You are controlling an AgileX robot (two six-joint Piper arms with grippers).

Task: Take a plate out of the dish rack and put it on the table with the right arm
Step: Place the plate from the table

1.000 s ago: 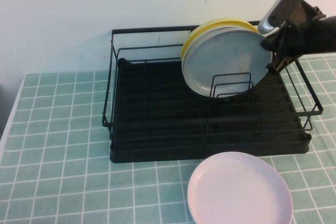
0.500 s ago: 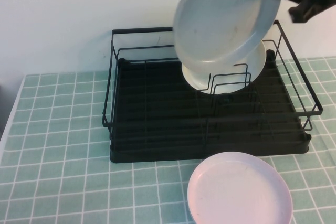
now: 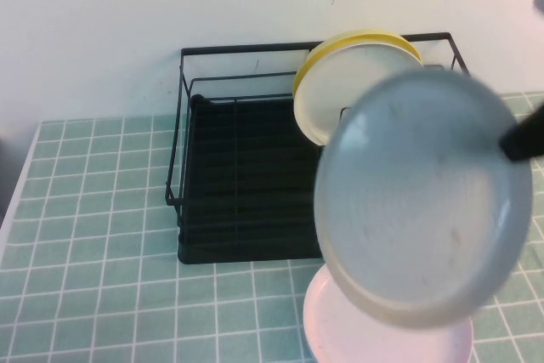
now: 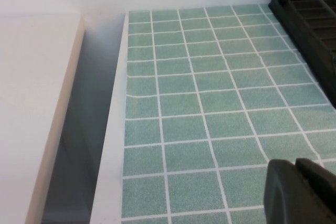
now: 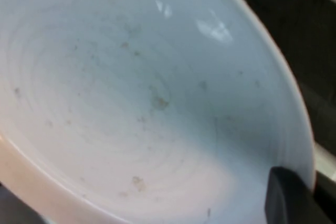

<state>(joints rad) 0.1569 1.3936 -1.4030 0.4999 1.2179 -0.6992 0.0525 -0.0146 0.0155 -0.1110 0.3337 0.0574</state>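
My right gripper (image 3: 520, 142) is shut on the right rim of the light grey plate (image 3: 421, 197) and holds it tilted in the air. The plate hangs in front of the right half of the black dish rack (image 3: 238, 193) and above the green tiled table (image 3: 93, 235). In the right wrist view the scuffed plate face (image 5: 131, 93) fills the picture, with the right gripper (image 5: 310, 184) clamped over its rim. My left gripper (image 4: 295, 169) is shut and empty, held well above table (image 4: 199, 103) height, out of the high view.
A pale pink plate (image 3: 340, 337) lies on the table in front of the rack, partly hidden under the held plate. A white plate (image 3: 340, 91) and a yellow one (image 3: 357, 38) stand in the rack's back right. The table's left edge (image 4: 113, 145) drops off.
The right gripper lifted the grey plate up out of the rack, then carried it forward to the front right, over the pink plate. The white and yellow plates stayed.
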